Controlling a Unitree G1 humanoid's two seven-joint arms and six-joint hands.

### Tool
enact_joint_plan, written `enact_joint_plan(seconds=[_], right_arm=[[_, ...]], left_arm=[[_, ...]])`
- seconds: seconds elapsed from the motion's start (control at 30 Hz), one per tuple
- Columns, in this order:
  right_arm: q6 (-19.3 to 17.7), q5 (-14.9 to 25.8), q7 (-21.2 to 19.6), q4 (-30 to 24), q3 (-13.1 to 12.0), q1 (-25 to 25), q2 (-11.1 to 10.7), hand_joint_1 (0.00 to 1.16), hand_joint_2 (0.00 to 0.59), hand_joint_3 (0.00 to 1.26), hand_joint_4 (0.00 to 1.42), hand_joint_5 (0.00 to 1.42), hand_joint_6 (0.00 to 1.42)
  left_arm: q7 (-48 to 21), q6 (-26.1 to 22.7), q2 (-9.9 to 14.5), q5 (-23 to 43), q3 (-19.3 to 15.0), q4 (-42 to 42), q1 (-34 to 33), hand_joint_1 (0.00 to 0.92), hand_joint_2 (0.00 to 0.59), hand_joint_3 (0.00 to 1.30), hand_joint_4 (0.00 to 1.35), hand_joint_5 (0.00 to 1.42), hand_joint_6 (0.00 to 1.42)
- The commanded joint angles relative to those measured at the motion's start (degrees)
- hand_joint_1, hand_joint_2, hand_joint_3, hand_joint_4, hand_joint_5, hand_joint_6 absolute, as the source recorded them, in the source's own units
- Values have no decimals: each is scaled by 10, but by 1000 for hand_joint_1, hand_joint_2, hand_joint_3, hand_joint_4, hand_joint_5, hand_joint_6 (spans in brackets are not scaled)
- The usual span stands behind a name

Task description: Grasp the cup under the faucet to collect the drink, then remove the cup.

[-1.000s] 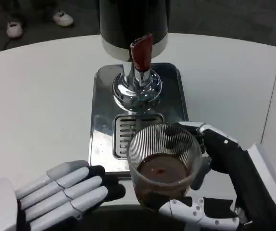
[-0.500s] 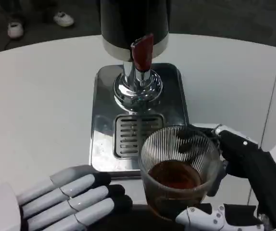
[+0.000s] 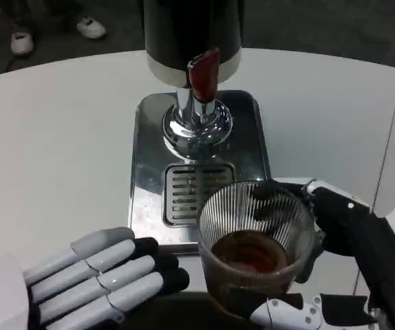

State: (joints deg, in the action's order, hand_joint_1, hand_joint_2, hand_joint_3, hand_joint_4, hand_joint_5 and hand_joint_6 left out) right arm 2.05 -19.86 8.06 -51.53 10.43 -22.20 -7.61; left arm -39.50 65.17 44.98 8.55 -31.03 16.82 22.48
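The cup [image 3: 256,251], a ribbed clear glass, holds brown drink to roughly its lower half and sits in the right hand [image 3: 335,268], nearer the camera than the faucet [image 3: 203,75] and off to its right. It is no longer beneath the spout: it hangs past the near edge of the drip tray [image 3: 146,172], overlapping only the tray's near right corner in the picture. Judged from that, collecting looks done and the removal is under way; what seems left is carrying the cup clear and setting it on the bench [image 3: 53,137], if that is wanted.

The right hand's fingers [image 3: 287,189] wrap the far and right side of the cup's wall, near the rim, while a white and black thumb [image 3: 287,313] presses the near side low down, so the glass is clasped between them. The cup's base is clear of the bench.

The left hand [image 3: 94,282] lies near the tray's near left corner, palm down, fingers straight and close together, holding nothing and apart from the cup.
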Motion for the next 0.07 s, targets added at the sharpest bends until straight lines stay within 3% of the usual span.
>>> enact_joint_plan(seconds=[0.03,0.07], right_arm=[[-1,3,1,-22,8,1,3,883,126,786,827,1031,999],[-1,3,1,-22,9,1,3,883,126,786,827,1031,999]], left_arm=[[8,-4,12,-7,-5,6,5,0,133,0,0,0,0],[8,-4,13,-7,-5,6,5,0,133,0,0,0,0]])
